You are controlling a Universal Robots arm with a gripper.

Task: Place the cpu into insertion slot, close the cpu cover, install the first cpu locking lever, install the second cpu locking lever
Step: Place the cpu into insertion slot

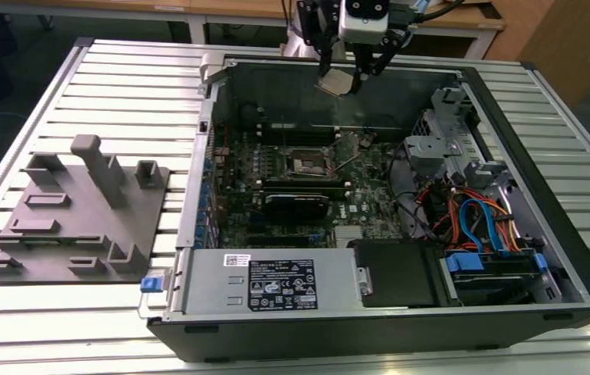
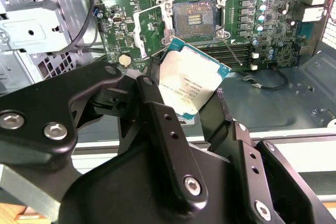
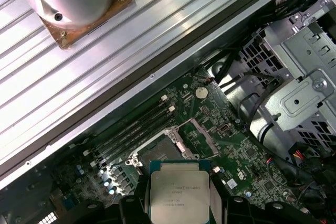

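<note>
Gripped at opposite edges by the two black fingers of the claw (image 2: 189, 100): one cpu (image 2: 191, 85), silver top tilted, marked with a few lines of small print, hanging in the air above the motherboard (image 3: 247, 156). Lower down and apart, one insertion slot (image 2: 195, 17), uncovered, one cpu cover (image 2: 138, 32) swung open just beside. Around these, one open computer case (image 1: 378, 336) with a white printed label, lying on the slatted table (image 1: 117, 70) near one grey fixture block (image 1: 76, 211).
</note>
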